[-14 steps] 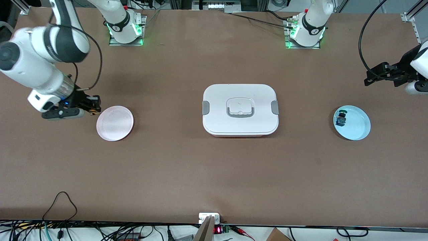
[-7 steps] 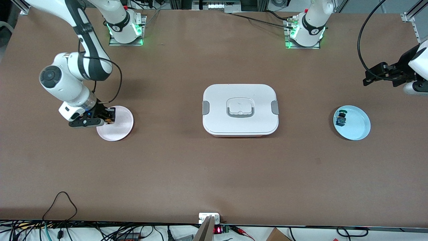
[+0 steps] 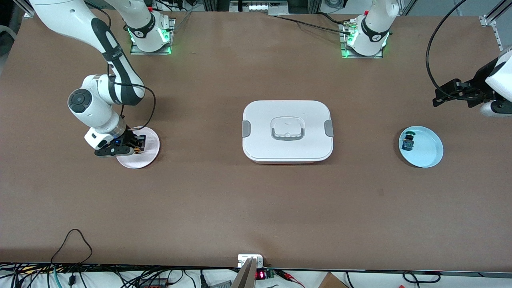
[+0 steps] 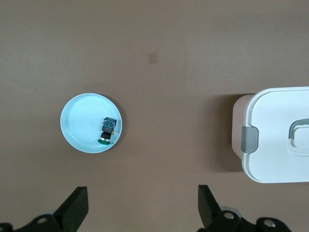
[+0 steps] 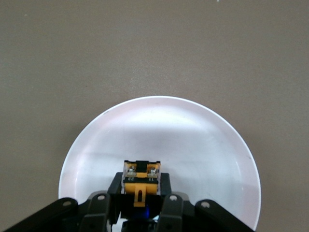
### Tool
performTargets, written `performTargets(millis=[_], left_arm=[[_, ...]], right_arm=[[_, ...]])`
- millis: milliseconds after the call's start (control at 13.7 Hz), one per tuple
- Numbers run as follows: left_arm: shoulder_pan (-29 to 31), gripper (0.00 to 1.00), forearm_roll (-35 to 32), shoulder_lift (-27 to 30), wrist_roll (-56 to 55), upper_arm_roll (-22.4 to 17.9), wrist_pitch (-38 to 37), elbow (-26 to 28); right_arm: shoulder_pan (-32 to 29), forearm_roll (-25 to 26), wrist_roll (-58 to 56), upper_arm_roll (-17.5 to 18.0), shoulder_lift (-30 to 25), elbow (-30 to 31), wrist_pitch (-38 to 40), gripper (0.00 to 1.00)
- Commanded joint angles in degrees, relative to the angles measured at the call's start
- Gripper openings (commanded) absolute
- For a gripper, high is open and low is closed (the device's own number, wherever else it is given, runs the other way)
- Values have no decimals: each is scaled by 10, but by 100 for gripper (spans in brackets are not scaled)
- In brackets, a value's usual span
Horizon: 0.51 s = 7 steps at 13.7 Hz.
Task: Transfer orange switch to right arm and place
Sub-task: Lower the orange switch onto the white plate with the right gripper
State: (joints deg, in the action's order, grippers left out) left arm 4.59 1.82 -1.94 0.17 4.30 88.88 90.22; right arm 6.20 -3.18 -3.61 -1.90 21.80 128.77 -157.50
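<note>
The orange switch (image 5: 140, 181) is clenched by the right gripper (image 3: 136, 146) over the pink plate (image 3: 149, 157), its cap hidden. The left gripper (image 4: 142, 210) waits with fingers released, partly cut off. No writing is readable.

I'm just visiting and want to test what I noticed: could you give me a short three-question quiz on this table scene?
1. True or false: the right pincer holds the orange switch over the pink plate.
2. What lies on the blue plate? A) a green-capped switch B) a spoon C) nothing
3. Fill in: the left pincer waits with its jaws ____, over bare table beside the blue plate.

Key: 1 true; 2 A; 3 open. The white lidded box sits between the two plates.
</note>
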Motion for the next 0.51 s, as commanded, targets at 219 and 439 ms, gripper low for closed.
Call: performTargets(millis=[219,439], left_arm=[[9,100,-7,19,-7,8,6,22],[9,100,-5,14,-7,9,9,11]], right_arm=[[-1,5,4,5,11,3,-23,10],[-2,5,7,5,12,3,-22,59]])
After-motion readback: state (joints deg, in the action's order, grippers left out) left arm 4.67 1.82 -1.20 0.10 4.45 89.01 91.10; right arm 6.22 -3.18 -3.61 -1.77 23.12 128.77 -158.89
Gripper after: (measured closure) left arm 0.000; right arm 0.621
